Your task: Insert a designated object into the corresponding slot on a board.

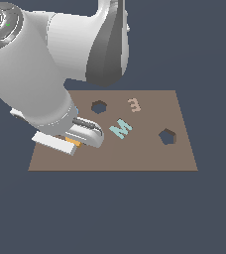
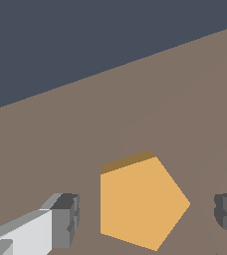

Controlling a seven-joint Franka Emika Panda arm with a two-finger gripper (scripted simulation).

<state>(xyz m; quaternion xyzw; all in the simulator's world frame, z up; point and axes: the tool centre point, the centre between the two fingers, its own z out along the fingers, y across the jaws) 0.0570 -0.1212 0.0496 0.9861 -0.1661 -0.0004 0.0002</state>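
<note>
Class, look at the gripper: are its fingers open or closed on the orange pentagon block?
Open. In the wrist view the gripper fingers stand either side of the orange pentagon block, with brown board showing in both gaps.

The board [image 1: 149, 154] looks matt and smooth, flat brown w/ no shine, like card or painted wood; can't tell which. In the wrist view, the orange block [image 2: 140, 204] at the lower middle is smooth and matt too, plain colour, a bit darker on its thin top edge. The arm [image 1: 40, 74] at the upper left of the exterior view looks like smooth, glossy white plastic w/ soft shine, plus a dark grey glossy part. The fingers [image 2: 60, 221] look pale and smooth, w/ dark grey ribbed pads, maybe rubber. The teal M [image 1: 120, 128] and the pale letter [image 1: 134, 104] are flat, matt.
</note>
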